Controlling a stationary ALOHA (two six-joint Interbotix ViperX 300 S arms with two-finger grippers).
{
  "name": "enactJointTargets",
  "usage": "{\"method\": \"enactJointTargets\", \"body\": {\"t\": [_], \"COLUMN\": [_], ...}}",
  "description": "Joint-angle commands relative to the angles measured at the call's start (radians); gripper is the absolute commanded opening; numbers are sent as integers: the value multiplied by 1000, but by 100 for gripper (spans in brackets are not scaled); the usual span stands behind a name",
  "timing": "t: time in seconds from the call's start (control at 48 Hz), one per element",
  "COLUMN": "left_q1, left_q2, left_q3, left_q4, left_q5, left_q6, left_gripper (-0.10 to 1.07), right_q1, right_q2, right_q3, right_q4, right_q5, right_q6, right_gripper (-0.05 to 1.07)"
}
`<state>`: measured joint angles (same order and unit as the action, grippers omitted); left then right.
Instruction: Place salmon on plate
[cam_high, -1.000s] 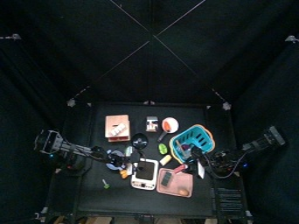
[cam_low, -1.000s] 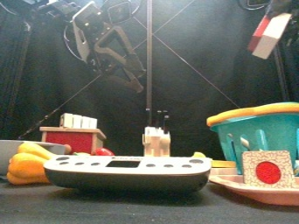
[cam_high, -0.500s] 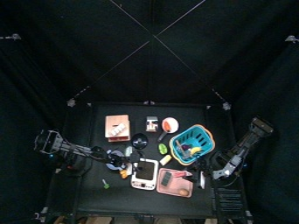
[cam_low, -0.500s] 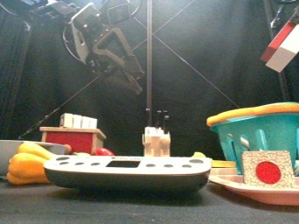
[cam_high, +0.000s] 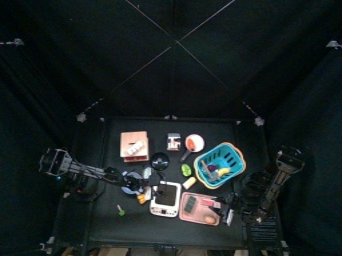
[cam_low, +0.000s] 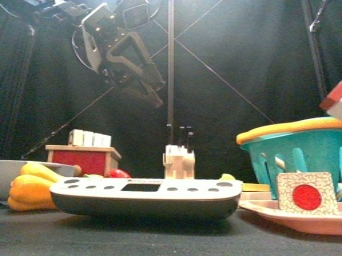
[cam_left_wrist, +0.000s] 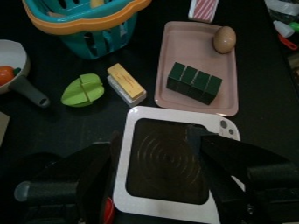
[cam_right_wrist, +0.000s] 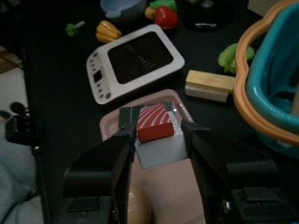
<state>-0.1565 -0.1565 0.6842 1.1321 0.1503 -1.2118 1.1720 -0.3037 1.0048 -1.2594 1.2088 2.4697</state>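
The salmon, a red slab with white stripes, sits between the jaws of my right gripper, which is shut on it. Directly below it lies the pink plate. In the front view the salmon hangs at the far right, above the plate. The left wrist view shows the plate holding a dark green block and a brown egg. My left gripper hangs open, high over the white cooktop.
A teal basket stands just behind the plate. The white cooktop lies left of the plate. A wooden block and a green lime half lie between cooktop and basket. A red box stands at the back left.
My right arm has moved down, carrying the salmon lower toward the plate's right side. The left arm has stayed still.
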Motion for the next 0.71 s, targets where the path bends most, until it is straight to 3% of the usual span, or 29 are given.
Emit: {"method": "enactJointTargets", "body": {"t": [0.0, 0.229, 0.521, 0.688], "left_q1": [3, 9, 11, 11], "left_q2": [-9, -8, -8, -8], "left_q3": [-11, -9, 0, 3], "left_q4": [0, 0, 0, 0], "left_q5": [-3, -3, -3, -3], "left_q6": [-2, -2, -2, -2], "left_gripper": [95, 95, 95, 95], "right_q1": [-2, -48, -215, -233], "right_q2": [43, 121, 166, 176], "right_q3": [-20, -32, -23, -20], "right_q4": [-6, 26, 37, 43], "right_q5": [8, -78, -238, -298], "right_q6": [61, 103, 97, 101], "right_gripper": [72, 72, 72, 72]}}
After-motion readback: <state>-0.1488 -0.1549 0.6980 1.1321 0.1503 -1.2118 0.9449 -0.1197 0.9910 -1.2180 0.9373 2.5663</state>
